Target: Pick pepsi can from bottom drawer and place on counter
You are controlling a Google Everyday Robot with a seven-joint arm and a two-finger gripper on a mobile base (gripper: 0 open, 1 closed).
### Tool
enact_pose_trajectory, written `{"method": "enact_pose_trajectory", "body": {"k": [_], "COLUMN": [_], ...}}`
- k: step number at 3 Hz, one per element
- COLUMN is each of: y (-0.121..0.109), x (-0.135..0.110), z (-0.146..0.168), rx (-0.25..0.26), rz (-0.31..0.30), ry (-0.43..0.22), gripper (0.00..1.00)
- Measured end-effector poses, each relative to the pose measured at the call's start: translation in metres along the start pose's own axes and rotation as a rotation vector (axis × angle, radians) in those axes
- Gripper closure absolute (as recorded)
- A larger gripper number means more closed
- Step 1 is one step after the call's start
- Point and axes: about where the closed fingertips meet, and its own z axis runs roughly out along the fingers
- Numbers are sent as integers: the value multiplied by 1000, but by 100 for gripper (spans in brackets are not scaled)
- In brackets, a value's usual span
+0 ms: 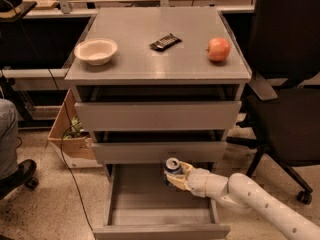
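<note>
The pepsi can point(173, 167) is a small dark can with a silver top, held upright above the back right of the open bottom drawer point(160, 211), just under the middle drawer's front. My gripper point(176, 175) comes in from the lower right on a white arm point(260, 204) and is shut on the can. The counter point(160, 44) is the flat grey top of the cabinet, well above the gripper.
On the counter lie a white bowl point(96, 50), a black snack bar point(165, 42) and a red apple point(218, 49). A black office chair point(290, 99) stands right of the cabinet. A cardboard box point(70, 134) and a person's leg and shoe point(10, 159) are at the left.
</note>
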Motion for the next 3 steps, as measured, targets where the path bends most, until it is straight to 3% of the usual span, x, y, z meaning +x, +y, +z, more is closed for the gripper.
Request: {"method": "enact_pose_trajectory", "body": {"k": [1,3], "y": [25,75], "x": [-52,-181], "z": [-14,-58], "rx": [-32,-68], "rz": [-62,-219], "ry": [-25,-112], "gripper": [100,100]}}
